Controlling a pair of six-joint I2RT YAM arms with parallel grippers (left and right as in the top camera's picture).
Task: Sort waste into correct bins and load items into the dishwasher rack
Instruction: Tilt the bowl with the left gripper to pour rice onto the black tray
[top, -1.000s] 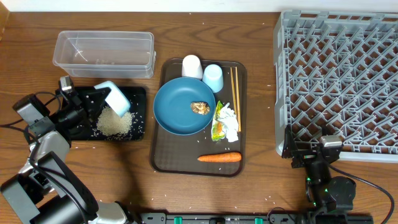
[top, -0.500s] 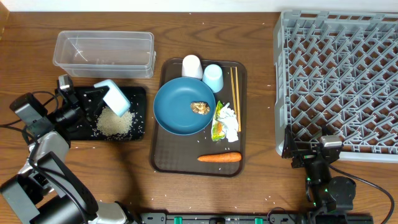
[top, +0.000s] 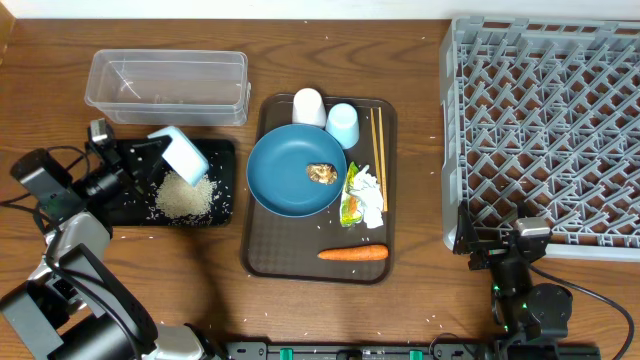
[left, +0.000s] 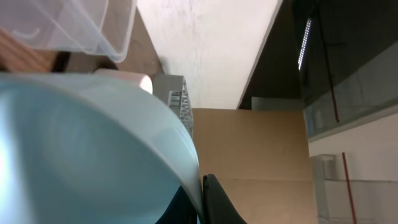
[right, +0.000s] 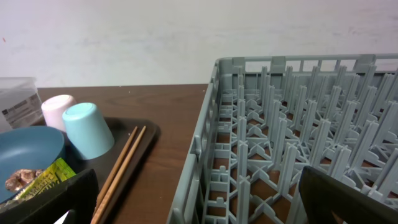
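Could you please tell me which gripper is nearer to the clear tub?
Left. The left gripper holds the bowl over the black tray, just in front of the tub; the right gripper is far off, by the rack's near left corner.

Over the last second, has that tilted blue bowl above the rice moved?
Yes, slightly. The light blue bowl, held by the left gripper, has drifted left and back toward the clear tub, while the rice pile stays put.

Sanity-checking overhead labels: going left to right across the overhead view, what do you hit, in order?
light blue bowl → dark blue plate → chopsticks → dishwasher rack. Cups, tissue, wrapper, carrot, rice and both bins are left out because they overlap these.
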